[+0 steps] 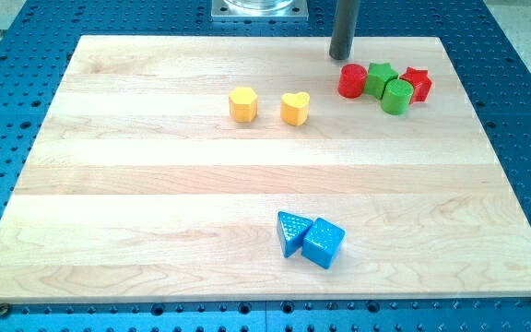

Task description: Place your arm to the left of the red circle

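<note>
The red circle [351, 80] stands near the view's top right on the wooden board [155, 184]. It touches a green star [380, 77] on its right. A green circle [396, 96] and a red star [417, 83] sit just beyond. My tip [340, 55] is at the lower end of the dark rod, just above the red circle toward the view's top and slightly to its left, a small gap apart.
A yellow hexagon [242, 104] and a yellow heart [294, 108] sit left of the red circle at mid board. A blue triangle [291, 231] and a blue cube [323, 243] lie together near the view's bottom. A metal mount [258, 8] is at the top edge.
</note>
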